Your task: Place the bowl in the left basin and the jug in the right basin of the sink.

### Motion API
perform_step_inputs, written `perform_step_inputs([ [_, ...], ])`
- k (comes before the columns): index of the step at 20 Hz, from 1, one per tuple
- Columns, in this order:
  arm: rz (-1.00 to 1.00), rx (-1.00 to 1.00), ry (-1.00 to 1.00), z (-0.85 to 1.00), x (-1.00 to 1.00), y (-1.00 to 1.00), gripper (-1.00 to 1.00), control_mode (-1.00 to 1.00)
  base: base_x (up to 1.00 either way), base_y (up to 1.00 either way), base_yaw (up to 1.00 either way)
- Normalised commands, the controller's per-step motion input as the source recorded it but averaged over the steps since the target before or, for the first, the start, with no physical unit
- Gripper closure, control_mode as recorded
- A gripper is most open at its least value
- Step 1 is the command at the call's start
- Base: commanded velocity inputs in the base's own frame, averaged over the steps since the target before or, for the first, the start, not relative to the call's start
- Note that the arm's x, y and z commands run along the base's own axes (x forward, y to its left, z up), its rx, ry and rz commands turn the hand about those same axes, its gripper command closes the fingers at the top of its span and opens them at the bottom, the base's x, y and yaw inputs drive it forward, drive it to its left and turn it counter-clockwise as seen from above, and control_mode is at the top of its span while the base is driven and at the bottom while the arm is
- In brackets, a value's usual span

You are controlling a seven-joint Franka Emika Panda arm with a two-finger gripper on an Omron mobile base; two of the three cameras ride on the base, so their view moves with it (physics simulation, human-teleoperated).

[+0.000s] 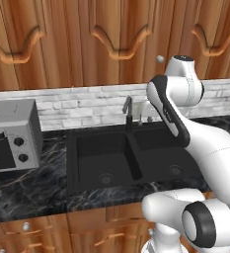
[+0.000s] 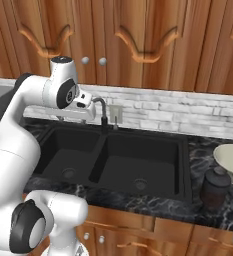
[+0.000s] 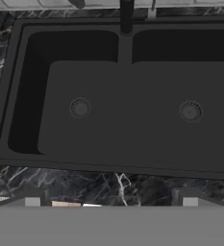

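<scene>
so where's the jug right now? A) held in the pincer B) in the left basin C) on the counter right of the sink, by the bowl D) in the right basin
C: the jug stands on the counter right of the sink, just in front of the bowl; both basins are bare.

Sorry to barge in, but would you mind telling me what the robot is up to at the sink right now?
Nothing is being handled yet. The arm hovers over the black sink with its claw open and empty. Both the left basin and the right basin hold nothing. The bowl and the jug sit on the counter to the right of the sink, the jug just in front of the bowl.
</scene>
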Motion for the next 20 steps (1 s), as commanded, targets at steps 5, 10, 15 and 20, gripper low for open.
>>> perform_step_inputs([
  [5, 0.0, 0.0, 0.0, 0.0, 0.0, 0.0, -1.0, 1.0, -0.31, -0.2, 0.0],
  [10, 0.0, 0.0, 0.0, 0.0, 0.0, 0.0, -1.0, 1.0, -0.26, -0.2, 0.0],
  [15, 0.0, 0.0, 0.0, 0.0, 0.0, 0.0, -1.0, 1.0, -0.26, -0.32, 0.0],
  [20, 0.0, 0.0, 0.0, 0.0, 0.0, 0.0, -1.0, 1.0, -0.21, -0.33, 0.0],
])
